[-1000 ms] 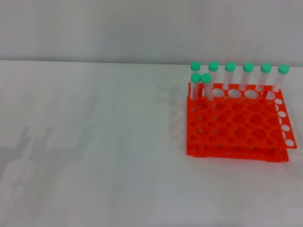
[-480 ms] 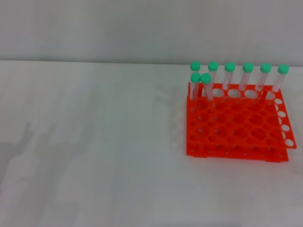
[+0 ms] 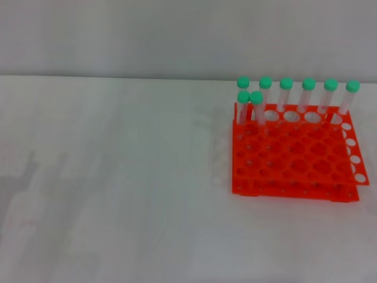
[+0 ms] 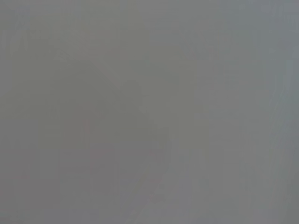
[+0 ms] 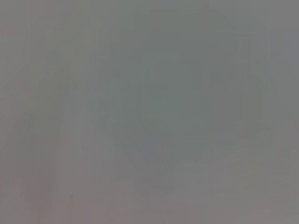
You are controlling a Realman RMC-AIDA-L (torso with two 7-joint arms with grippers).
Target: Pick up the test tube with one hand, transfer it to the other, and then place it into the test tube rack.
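No readable writing or labels anywhere. Neither gripper appears in any view, so can't tell if they're released or clenched; both wrist views are plain grey. Bright orange-red two-tiered plastic rack point(image 3: 297, 154) sits right of centre on the white table point(image 3: 118, 177). Eight clear green-capped tubes point(image 3: 285, 94) stand upright in its far rows: six behind, two in front at the left end.

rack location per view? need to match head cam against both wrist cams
Head view: the test tube rack sits right of centre on the white table, eight green-capped tubes upright along its far side.
Left wrist view: not in it; only a plain grey field.
Right wrist view: not in it; same grey field.
Shared landmark: none can be made out.
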